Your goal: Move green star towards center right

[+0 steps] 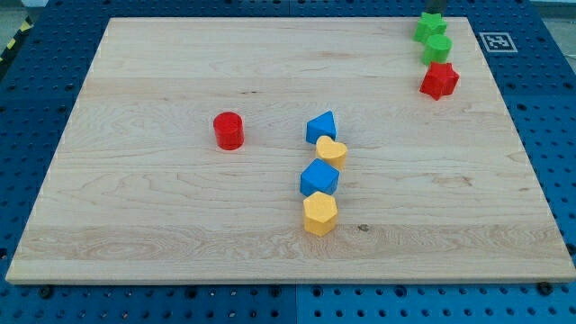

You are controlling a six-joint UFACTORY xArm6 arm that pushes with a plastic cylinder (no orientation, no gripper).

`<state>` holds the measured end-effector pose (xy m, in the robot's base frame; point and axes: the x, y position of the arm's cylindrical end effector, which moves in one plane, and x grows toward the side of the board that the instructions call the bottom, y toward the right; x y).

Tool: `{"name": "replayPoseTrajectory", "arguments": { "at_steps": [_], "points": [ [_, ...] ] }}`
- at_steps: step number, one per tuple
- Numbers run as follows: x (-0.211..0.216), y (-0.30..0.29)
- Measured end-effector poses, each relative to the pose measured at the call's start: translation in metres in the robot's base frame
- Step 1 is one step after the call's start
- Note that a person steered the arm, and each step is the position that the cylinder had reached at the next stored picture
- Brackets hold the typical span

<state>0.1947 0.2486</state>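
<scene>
my tip (pixel 432 14) touches the green star (pixel 429 28) on the pale wooden tabletop (pixel 180 207); no claw shows, state unknowable.

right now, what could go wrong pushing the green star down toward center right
My tip sits at the view's top edge, just above the green star. The green cylinder and red star are stacked directly below it, so a downward push would likely shove all three. The green star may also slip sideways off the board's right edge.

rod (pixel 433 7): cut off by view's top, only lower end seen | my tip (pixel 432 13): contact with green star (pixel 430 28) not resolved
</scene>
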Motion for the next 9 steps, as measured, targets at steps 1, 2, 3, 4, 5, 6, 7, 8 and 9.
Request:
{"name": "replayPoseTrajectory", "arguments": {
  "at_steps": [1, 2, 3, 4, 5, 6, 7, 8, 9],
  "points": [
    [0.007, 0.007],
    [0.023, -0.005],
    [0.035, -0.028],
    [0.039, -0.054],
    [0.039, -0.082],
    [0.039, -0.111],
    [0.040, -0.124],
    [0.048, -0.122],
    [0.048, -0.113]
  ]
}}
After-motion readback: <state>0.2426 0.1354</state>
